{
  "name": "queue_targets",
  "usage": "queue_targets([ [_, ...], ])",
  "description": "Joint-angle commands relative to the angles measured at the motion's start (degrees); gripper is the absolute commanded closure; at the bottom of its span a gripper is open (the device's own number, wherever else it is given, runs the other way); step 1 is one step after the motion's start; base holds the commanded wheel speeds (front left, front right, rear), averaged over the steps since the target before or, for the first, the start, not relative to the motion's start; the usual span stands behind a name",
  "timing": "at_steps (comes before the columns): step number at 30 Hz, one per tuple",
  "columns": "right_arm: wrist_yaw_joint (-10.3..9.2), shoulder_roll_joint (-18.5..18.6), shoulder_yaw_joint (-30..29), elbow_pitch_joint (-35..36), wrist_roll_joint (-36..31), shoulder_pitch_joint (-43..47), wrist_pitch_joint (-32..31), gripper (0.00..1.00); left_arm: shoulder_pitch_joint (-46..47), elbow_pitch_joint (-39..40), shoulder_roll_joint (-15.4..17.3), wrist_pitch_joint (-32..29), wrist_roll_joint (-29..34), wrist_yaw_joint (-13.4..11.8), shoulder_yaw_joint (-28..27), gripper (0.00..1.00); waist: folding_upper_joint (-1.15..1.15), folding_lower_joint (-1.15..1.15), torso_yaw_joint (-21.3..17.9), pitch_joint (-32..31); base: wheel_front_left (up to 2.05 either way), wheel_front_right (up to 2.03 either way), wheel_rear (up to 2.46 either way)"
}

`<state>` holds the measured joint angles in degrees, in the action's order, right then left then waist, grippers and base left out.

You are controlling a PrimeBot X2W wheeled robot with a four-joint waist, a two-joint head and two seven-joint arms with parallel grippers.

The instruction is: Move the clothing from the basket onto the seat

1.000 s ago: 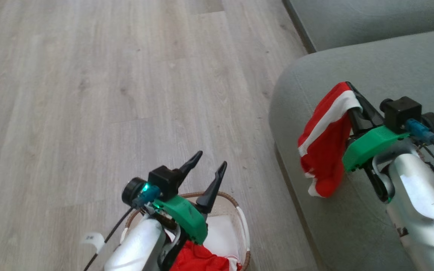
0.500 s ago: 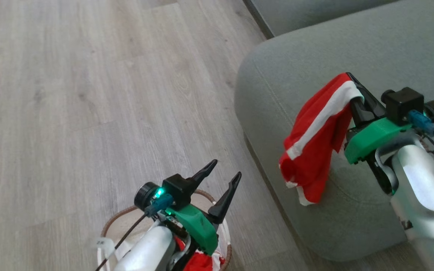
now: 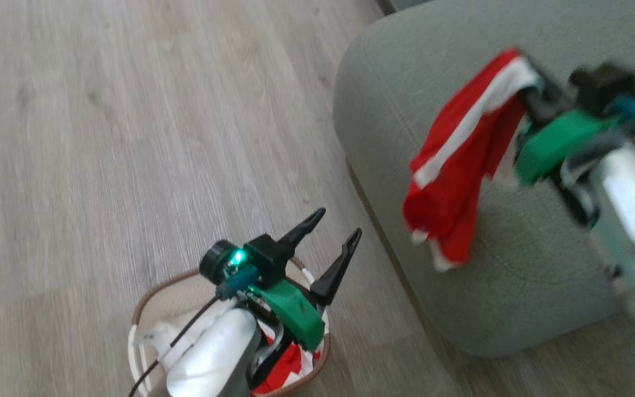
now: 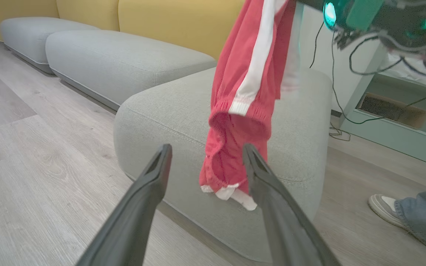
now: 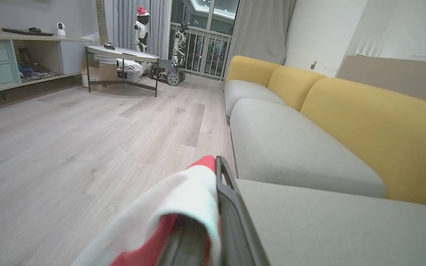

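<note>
— Two grippers to enter. Left gripper?
— Left gripper [image 3: 340,221]: fingers spread wide with nothing between them, poised above the far rim of the basket [image 3: 185,295].
— Right gripper?
— Right gripper [image 5: 217,166]: clenched on the clothing [image 3: 455,160], one red garment with a white stripe, draped over its fingers and hanging down.
— Location of that garment?
— Over the near left corner of the seat [image 3: 516,275], by the rounded edge. I cannot tell whether the hem touches the cushion.
— Basket contents?
— Red and white cloth [image 3: 290,358], partly hidden beneath the left arm. The basket stands on the wooden floor [image 3: 102,138], left of the seat and apart from it.
— Sundries?
— One shoe [image 4: 381,207] and a trouser leg of a person, on the floor near the seat. Yellow back cushions [image 4: 179,22] behind the farther grey ones.
</note>
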<state>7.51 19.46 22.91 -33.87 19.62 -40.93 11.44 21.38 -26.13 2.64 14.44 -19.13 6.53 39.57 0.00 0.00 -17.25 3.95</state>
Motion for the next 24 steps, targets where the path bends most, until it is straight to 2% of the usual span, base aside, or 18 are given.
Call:
queue_targets([
  [1,-0.02,1.21,0.32,1.59,0.51,-4.73,0.01,1.0,3.4,1.88,0.24,0.56,0.63,-0.21,-2.42,0.0,0.0,0.0,1.21,2.37,0.0,0.0,0.0],
  [8,-0.02,7.0,-1.3,-0.95,1.45,-18.97,-1.44,1.0,7.74,2.88,0.61,0.56,4.19,-0.07,-4.37,0.0,0.0,0.0,5.09,10.71,0.0,0.0,0.0],
  [16,-0.02,13.1,-8.09,-8.43,-0.32,-35.03,-2.19,1.0,12.06,6.87,1.51,0.56,7.25,0.0,-6.65,0.0,0.0,0.0,9.05,20.03,0.0,0.0,0.0],
  [21,-0.02,14.27,-13.59,-15.08,-4.67,-39.51,-0.12,1.0,14.72,9.19,1.86,0.56,8.82,0.02,-7.33,0.0,0.0,0.0,10.78,25.42,0.0,0.0,0.0],
  [24,-0.02,13.02,-16.88,-18.72,-6.84,-38.56,1.48,1.0,16.13,9.89,2.2,0.56,9.76,0.01,-7.44,0.0,0.0,0.0,11.37,28.19,0.0,0.0,0.0],
])
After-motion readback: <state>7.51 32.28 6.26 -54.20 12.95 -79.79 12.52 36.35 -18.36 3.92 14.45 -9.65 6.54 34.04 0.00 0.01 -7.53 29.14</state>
